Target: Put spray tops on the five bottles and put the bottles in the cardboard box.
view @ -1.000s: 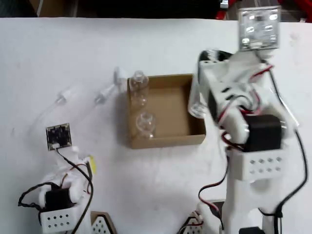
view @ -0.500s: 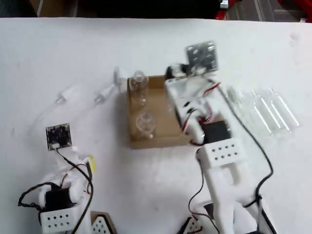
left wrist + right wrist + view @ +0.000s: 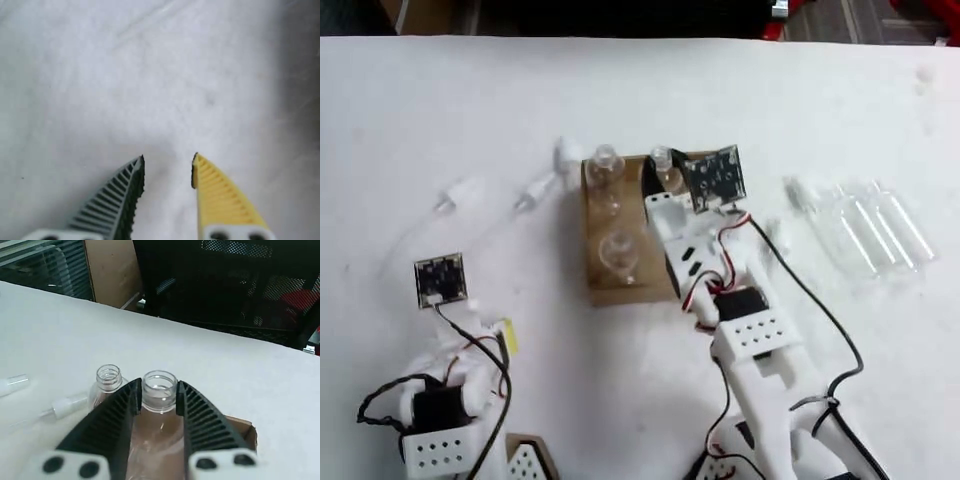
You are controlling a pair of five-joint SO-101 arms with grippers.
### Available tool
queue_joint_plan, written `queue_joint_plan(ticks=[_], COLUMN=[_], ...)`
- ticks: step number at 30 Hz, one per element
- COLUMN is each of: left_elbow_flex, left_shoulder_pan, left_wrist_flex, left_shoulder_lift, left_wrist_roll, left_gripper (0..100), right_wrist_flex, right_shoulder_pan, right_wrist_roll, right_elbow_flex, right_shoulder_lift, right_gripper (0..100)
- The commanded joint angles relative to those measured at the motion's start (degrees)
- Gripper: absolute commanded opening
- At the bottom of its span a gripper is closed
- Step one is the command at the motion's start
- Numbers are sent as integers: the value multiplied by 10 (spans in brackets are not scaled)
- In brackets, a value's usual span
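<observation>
We hold a clear bottle by its neck at twelve o'clock in the cardboard box. It looks light, stiff and slippery, so the neck suits. The right end effector clamps it; the left end effector gapes above the desk.

Two clear topless bottles stand in the cardboard box, a third bottle upright between the fingers

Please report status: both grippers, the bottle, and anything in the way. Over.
Right gripper shut on uncapped bottle, over cardboard box. Left gripper open above table. Second bottle, also uncapped, stands close beside it.
</observation>
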Motion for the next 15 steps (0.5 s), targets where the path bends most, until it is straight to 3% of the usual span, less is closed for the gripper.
queue_joint_plan(ticks=[1, 7, 15], left_elbow_flex=[0, 0, 0], left_shoulder_pan=[-6, -6, -6], left_wrist_flex=[4, 4, 4], left_shoulder_lift=[-3, -3, -3], left_wrist_roll=[8, 8, 8], left_gripper=[147, 147, 147], right_wrist_flex=[-64, -102, -264], right_shoulder_pan=[-6, -6, 22], right_wrist_roll=[9, 9, 9], right_elbow_flex=[15, 26, 30], right_shoulder_lift=[-14, 27, 158], right_gripper=[15, 15, 15])
